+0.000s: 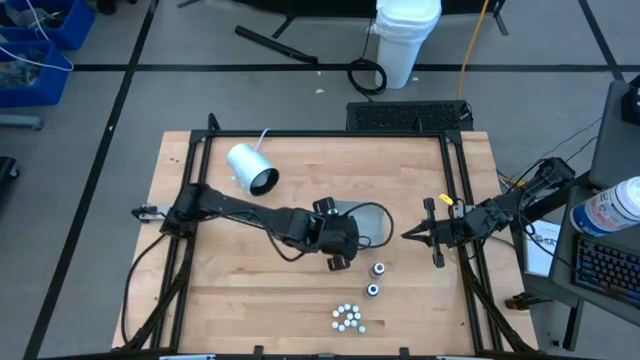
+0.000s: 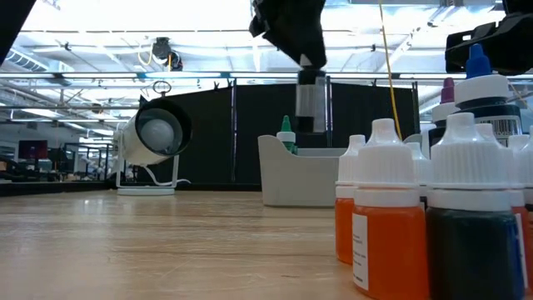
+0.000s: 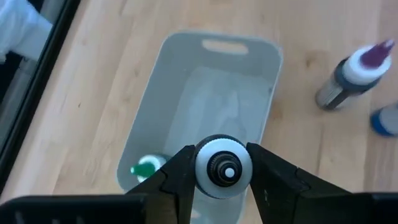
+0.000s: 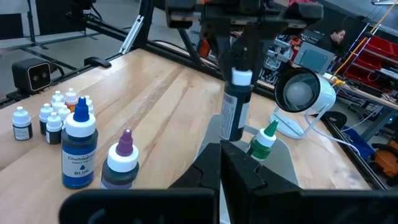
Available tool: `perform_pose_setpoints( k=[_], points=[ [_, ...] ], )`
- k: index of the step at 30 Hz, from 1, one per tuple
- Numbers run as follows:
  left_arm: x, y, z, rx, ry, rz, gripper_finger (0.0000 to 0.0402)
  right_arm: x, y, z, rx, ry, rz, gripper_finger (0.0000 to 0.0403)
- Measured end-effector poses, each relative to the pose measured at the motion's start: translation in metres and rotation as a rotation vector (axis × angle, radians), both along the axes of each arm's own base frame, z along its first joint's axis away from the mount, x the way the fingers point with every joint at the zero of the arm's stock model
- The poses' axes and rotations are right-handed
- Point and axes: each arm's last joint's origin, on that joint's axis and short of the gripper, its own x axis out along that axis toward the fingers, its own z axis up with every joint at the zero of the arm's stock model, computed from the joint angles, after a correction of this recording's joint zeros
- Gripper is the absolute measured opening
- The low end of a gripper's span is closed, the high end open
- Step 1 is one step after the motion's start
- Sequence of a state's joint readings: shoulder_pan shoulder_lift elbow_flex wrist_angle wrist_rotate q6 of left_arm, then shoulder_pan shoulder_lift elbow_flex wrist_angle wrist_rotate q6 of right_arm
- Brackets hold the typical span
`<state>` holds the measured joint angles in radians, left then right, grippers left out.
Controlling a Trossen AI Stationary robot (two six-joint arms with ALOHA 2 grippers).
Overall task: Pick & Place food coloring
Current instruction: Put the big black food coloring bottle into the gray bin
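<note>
Left end effector hanging over grey tray mid-bench, fingers pinching bottle at white cap, dark body dangling upright above tray. Green-capped bottle already standing inside. Judging bottle light, rigid plastic, smooth and slippery; neck under cap looking like safest hold. Remaining bottles clustering near front edge. Right end effector waiting near right edge, fingers closed, empty.
</note>
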<state>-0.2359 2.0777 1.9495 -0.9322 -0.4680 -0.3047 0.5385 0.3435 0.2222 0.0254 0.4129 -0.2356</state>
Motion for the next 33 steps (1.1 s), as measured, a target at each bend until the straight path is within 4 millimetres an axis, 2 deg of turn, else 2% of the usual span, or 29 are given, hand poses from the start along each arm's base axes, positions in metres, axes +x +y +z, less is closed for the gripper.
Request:
perform_pose_setpoints(
  k=[7,20,25,33],
  points=[
    [-0.005,0.003,-0.027,0.003,0.026,0.118,0.0129,0.000,0.000,0.000,0.007,0.001,-0.001,0.0000],
    [-0.009,0.004,-0.041,-0.003,0.015,0.210,0.0135,0.000,0.000,0.000,0.014,0.002,-0.002,0.0000],
    [-0.008,0.004,-0.055,-0.011,0.001,0.210,0.0135,0.000,0.000,0.000,0.014,0.002,-0.002,0.0000],
    [-0.009,0.005,-0.062,-0.013,0.002,0.213,0.0135,0.000,0.000,0.000,0.014,0.002,-0.002,0.0000]
  ],
)
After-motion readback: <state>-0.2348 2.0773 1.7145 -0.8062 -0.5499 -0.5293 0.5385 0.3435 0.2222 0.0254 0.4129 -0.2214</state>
